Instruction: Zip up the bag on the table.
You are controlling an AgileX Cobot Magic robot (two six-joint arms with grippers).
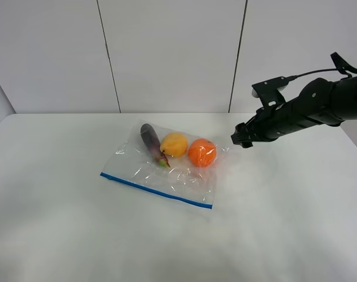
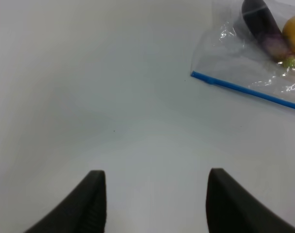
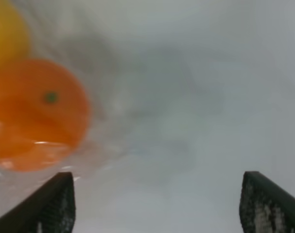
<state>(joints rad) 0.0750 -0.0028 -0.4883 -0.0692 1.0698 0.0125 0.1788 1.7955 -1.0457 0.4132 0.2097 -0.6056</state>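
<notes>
Overall, the table [image 1: 66,223] is a plain white matte top running back to pale wall panels [image 1: 172,53] split by dark vertical seams. The bag [image 1: 166,170] lies flat near the table's centre, its blue zipper strip [image 1: 157,190] along the near edge, with an eggplant [image 1: 150,141], yellow fruit [image 1: 174,144] and orange [image 1: 202,152] showing through it. At three o'clock from the bag, the right gripper [image 1: 242,140] hangs well above the tabletop, jaws spread and empty. The left gripper [image 2: 156,201] shows only in its wrist view, fingers apart over bare table, clear of the bag. The right wrist view is blurred; the fruit is cut off there.
</notes>
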